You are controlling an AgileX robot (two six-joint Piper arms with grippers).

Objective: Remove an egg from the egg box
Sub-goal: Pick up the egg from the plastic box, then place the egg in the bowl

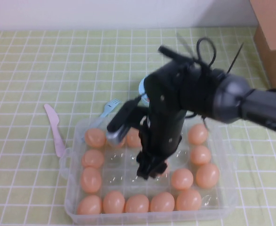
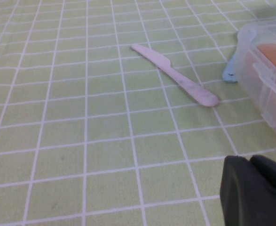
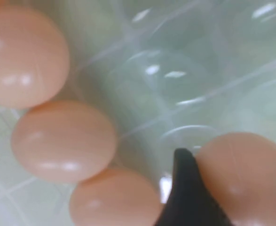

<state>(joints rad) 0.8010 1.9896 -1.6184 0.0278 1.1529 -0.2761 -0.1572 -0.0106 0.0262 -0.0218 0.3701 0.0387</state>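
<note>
**Right arm reaches into egg box as grip closes on a middle-row egg**

The right gripper (image 1: 152, 170) is down inside the egg box (image 1: 72, 207), a clear plastic tray sitting near the front of the green checked tablecloth (image 1: 34, 70). Its dark fingers stand at the egg (image 1: 162, 168) in a central cup, only a sliver of which shows past the arm in the high view. In the right wrist view one finger (image 3: 187, 188) lies against the side of that egg (image 3: 243, 181); the opposite finger is out of sight, so whether the jaws have actually clamped it cannot be told. Other eggs line the box's left, near and right rows, with several central cups empty. The left gripper (image 2: 253, 190) is parked low over the cloth at the near left, well apart from the box; its jaw state cannot be told either. A pale pink plastic knife (image 1: 55, 129) lies just left of the box, and a light-blue fork (image 1: 108, 107) pokes out behind its far left corner.

The likely risk from here is a poor hold: the egg is smooth and rounded, and a finger set off-centre could let it squirt sideways or roll back into the cup on lifting. A tight grip could also drag the light tray upward, jostling the neighbouring eggs.
</note>
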